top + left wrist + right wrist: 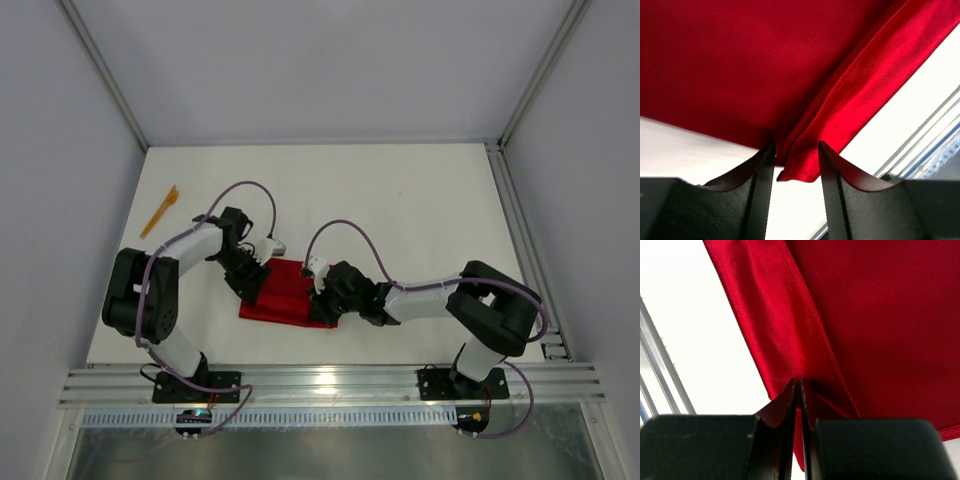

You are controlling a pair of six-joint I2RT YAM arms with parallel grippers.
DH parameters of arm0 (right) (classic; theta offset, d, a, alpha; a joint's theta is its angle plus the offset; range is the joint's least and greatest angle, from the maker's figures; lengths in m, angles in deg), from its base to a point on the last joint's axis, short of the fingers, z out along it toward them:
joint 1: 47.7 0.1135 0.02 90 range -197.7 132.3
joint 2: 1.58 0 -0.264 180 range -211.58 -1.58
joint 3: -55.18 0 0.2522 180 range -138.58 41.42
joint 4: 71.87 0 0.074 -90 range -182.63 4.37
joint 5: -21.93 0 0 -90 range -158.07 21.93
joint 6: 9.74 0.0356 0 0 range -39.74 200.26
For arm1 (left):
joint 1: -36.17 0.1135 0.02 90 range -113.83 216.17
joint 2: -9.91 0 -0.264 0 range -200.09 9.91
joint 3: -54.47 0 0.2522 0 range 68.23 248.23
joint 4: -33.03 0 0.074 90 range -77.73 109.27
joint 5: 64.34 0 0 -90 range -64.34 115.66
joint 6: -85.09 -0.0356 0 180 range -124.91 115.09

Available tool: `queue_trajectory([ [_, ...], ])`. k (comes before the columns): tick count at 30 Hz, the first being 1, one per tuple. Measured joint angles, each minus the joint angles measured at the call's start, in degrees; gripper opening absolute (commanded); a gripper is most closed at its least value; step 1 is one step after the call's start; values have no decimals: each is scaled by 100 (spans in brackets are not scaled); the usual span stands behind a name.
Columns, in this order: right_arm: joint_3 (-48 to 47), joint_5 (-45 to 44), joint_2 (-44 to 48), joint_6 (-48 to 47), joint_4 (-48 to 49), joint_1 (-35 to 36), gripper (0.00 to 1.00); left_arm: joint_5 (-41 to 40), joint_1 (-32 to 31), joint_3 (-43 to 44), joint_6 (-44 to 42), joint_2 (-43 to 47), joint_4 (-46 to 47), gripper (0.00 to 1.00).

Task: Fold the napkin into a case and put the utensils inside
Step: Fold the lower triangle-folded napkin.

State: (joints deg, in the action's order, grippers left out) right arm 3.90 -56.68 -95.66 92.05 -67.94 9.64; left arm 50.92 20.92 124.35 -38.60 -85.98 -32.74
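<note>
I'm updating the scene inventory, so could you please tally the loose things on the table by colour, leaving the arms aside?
Red: 1, the napkin
Orange: 1, the utensil at the far left; it is too small to tell whether a second piece lies against it
Total: 2
</note>
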Motion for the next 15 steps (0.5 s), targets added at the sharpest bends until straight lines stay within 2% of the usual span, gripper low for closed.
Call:
queue_trajectory([
  [4, 2, 146, -46, 131, 87, -68, 9, -122, 0, 0, 179, 581, 76, 47],
  [9, 11, 208, -46, 203, 85, -72, 9, 26, 0, 33, 223, 1784, 57, 50],
  [12, 13, 214, -46, 227, 92, -74, 9, 70, -24, -35, 229, 2374, 98, 35],
  [15, 17, 229, -44, 254, 92, -81, 9, -57, -286, -402, 236, 2533, 240, 29],
])
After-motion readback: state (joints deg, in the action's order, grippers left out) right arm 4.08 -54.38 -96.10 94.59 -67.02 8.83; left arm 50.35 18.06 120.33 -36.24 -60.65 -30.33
